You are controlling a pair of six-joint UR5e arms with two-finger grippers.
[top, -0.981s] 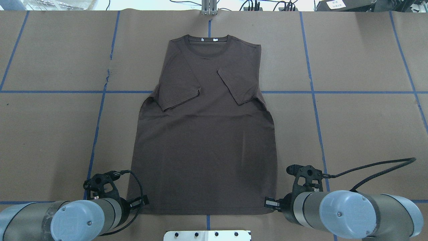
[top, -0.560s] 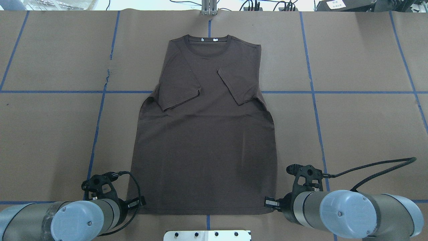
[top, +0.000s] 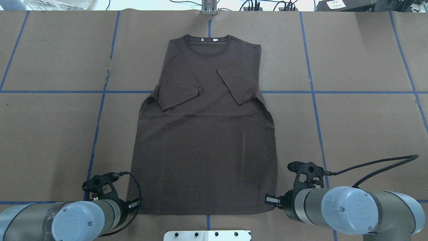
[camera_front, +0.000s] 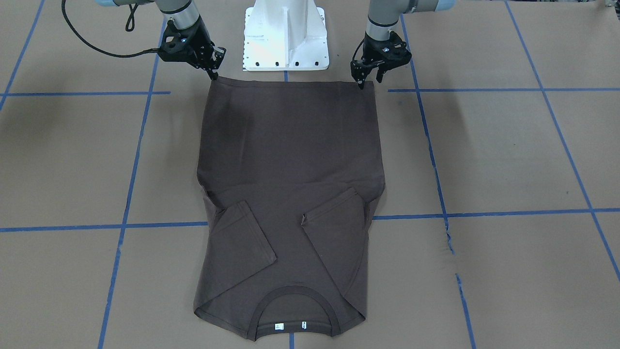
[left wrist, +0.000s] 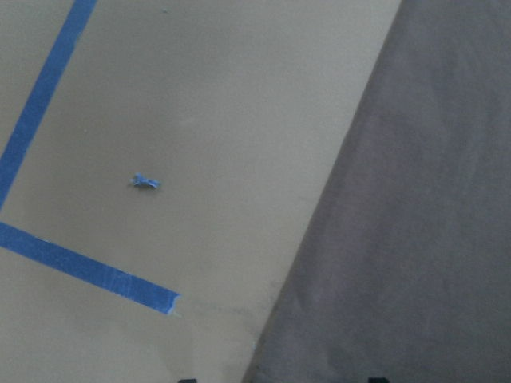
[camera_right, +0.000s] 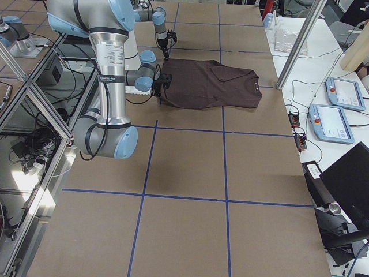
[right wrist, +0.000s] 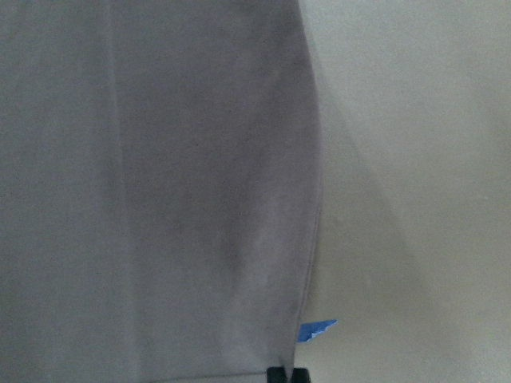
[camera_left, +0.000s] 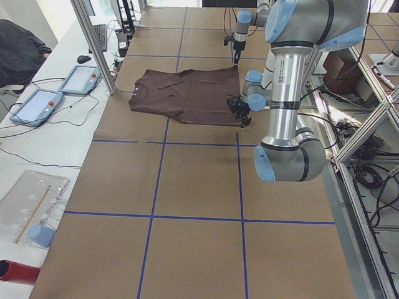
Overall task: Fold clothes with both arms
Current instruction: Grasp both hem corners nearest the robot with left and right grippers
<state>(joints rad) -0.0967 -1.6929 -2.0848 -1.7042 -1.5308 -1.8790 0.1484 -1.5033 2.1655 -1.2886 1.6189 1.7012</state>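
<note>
The dark brown T-shirt (top: 204, 140) lies flat on the table (top: 351, 127), stretching away from both jaws. The left jaws stand apart, straddling their hem corner. The right jaws look together at theirs, though I cannot tell if they hold fabric. Both corners should probably be pinched fully, then lifted evenly toward the collar (top: 209, 56).

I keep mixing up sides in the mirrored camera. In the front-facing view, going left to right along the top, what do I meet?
Right gripper → white pedestal → left gripper. The T-shirt spans below all three, so it has no place in the order.
</note>
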